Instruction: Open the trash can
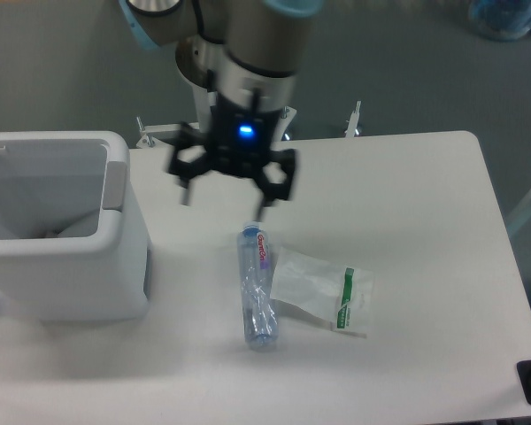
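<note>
Hovering over the table, the gripper hangs with its two fingers spread wide apart and nothing between them, a blue light glowing on its body. At the table's left edge sits the trash can, open at the top, its interior showing. A clear bottle lies just below the gripper, touching a plastic bag.

trash can: white smooth plastic; bottle: clear glossy plastic; table: matt white
</note>
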Robot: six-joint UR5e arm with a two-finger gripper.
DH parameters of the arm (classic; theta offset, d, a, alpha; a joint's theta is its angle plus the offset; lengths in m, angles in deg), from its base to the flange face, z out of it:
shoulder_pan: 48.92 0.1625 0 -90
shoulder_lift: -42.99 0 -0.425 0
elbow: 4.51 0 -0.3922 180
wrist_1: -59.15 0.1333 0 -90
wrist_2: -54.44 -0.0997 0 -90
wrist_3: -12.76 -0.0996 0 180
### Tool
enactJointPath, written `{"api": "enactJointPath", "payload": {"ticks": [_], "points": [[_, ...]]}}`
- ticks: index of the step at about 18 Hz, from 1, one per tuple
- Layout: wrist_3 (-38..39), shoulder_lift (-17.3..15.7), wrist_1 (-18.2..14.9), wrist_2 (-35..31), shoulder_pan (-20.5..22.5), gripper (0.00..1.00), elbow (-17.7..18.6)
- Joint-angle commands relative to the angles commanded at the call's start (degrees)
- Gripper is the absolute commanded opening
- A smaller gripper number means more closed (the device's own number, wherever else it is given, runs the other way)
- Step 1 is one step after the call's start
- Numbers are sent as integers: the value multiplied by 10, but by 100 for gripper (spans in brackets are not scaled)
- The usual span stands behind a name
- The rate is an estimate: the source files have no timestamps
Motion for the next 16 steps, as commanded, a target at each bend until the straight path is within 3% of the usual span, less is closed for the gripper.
{"api": "enactJointPath", "payload": {"ticks": [5,9,16], "points": [[-52,61,41,-83,32,100,0],[-163,102,55,-162,55,100,10],[-286,127,106,-165,57,100,19]]}}
